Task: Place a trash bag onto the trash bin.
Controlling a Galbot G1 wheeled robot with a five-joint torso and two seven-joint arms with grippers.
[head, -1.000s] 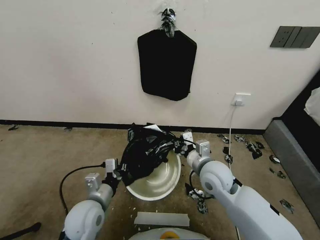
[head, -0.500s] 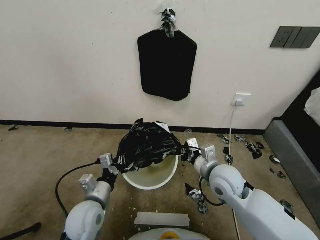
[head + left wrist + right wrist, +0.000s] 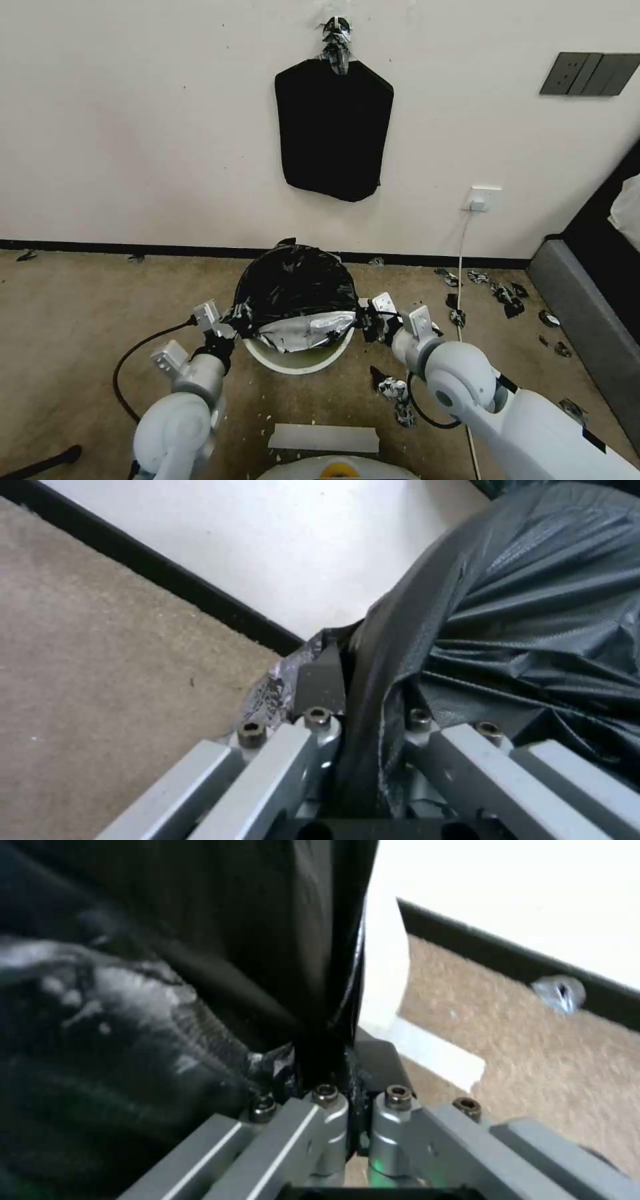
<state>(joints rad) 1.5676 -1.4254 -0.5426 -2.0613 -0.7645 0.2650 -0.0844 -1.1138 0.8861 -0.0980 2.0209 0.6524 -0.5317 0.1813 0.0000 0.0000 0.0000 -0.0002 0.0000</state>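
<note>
1. I have the left gripper (image 3: 230, 320) pinched tight on one edge of the trash bag (image 3: 297, 293); in the left wrist view the film runs straight down between the closed fingers (image 3: 320, 680).
2. The right gripper (image 3: 367, 319) is clamped on the opposite edge, with the black plastic squeezed between its fingers (image 3: 373, 1060) in the right wrist view.
3. Between the two grippers the trash bag (image 3: 520, 610) is spread wide and domes over the trash bin (image 3: 300, 360), which stands on the carpet in the gap between them.
4. The far side of the bin is hidden under the bag. The near rim is bare, a cream arc showing below the bag's silvery near edge.
5. My read: the bag is opened and laid over the mouth, so the hard part looks done. The skirt is not yet pulled down around the rim on my side, and I cannot tell whether it is hooked over the rim at the back.
6. What is left, as I judge it: drag both held edges down past the rim, then let go.
7. The bundle of bags (image 3: 333, 127) on the wall, well beyond both grippers, plays no part.
</note>
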